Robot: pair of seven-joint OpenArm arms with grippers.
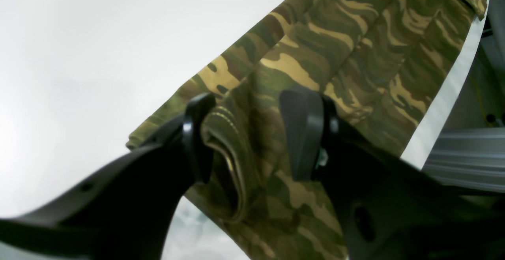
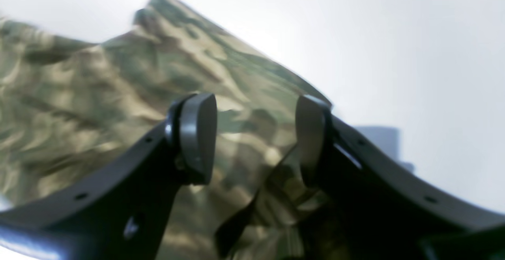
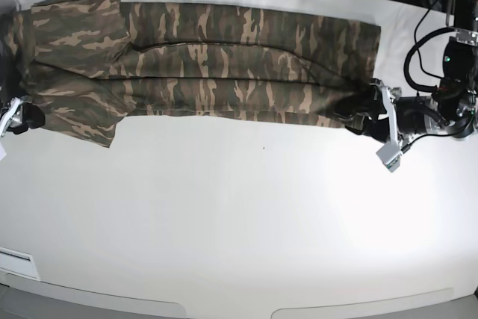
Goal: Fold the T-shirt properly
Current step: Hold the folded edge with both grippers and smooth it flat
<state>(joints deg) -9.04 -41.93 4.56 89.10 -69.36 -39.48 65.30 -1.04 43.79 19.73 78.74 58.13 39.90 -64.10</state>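
T-shirt [image 3: 202,61]: folded lengthwise into a long band, lying flat along the desk's far edge (camouflage side up).
Left hand [image 1: 252,133]: jaws part open, a bunched hem fold loose between them, not pinched.
Right hand [image 2: 256,133]: jaws apart over the blurred cloth, gripping nothing.
Desk [image 3: 239,229]: white.

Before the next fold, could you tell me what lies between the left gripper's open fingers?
In the left wrist view, a bunched fold of the T-shirt sits between the open fingers of the left gripper, against the left finger.
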